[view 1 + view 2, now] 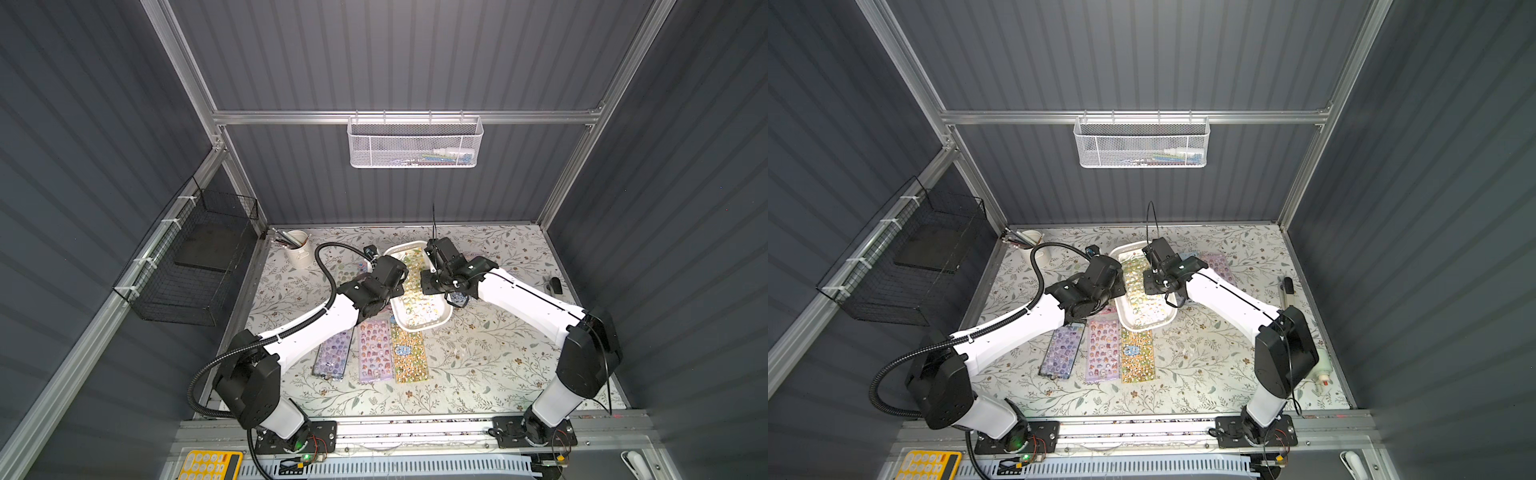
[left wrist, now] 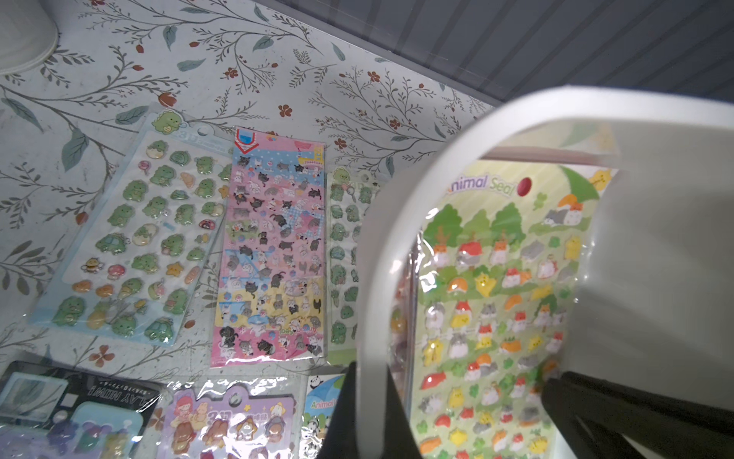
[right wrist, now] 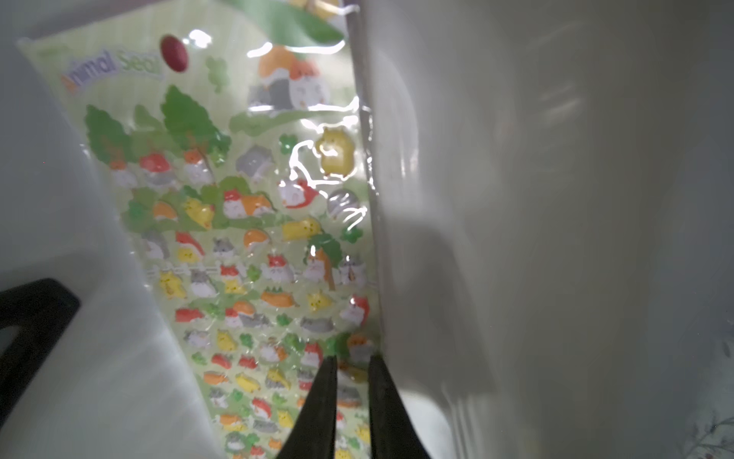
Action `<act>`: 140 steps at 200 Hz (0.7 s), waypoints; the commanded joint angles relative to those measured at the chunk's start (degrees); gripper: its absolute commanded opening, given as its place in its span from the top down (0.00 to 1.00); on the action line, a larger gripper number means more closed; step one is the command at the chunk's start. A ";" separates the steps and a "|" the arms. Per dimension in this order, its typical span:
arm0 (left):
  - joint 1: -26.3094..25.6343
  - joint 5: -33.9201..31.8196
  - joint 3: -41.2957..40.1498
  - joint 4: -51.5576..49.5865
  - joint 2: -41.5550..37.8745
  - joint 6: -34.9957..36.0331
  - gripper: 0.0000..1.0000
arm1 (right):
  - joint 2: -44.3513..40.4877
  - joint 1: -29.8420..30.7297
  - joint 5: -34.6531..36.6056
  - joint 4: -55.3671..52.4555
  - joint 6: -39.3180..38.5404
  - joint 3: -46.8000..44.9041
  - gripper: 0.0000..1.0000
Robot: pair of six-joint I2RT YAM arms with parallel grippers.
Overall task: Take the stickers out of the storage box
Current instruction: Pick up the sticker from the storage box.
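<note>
The storage box (image 1: pixel 420 328) (image 1: pixel 1144 329) is a shallow white tray at mid table. A green animal sticker sheet (image 1: pixel 415 291) (image 2: pixel 496 302) (image 3: pixel 246 222) lies inside it. My left gripper (image 2: pixel 371 381) is shut on the box's left rim (image 2: pixel 381 246), one finger on each side of the wall. My right gripper (image 3: pixel 353 362) points down at the sheet's edge by the opposite wall, its jaws a narrow gap apart with nothing clamped. More stickers lie on the table: purple (image 1: pixel 332 357), lilac (image 1: pixel 375 353) and orange (image 1: pixel 409 357) sheets in front, green (image 2: pixel 131 238) and pink (image 2: pixel 274 254) ones to the left.
A cup of pencils (image 1: pixel 299 247) stands at the back left. A black wire basket (image 1: pixel 195 266) hangs on the left wall and a white mesh basket (image 1: pixel 415 143) on the back rail. A yellow calculator (image 1: pixel 210 465) lies below the front rail. A white bottle (image 1: pixel 1323 370) lies at the right edge.
</note>
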 commanded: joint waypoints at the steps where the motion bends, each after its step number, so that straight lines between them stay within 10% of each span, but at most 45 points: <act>1: -0.12 1.22 -0.31 1.95 -2.78 -0.84 1.00 | 2.23 0.26 1.84 -0.06 -0.48 1.92 0.78; 70: -0.11 1.71 -0.66 1.90 -4.39 -0.16 1.00 | 2.81 0.30 -3.70 0.97 -0.76 2.42 0.60; 140: -0.14 0.83 -0.75 1.88 -4.18 0.22 1.00 | 1.79 0.20 -8.01 2.84 -0.05 0.90 0.72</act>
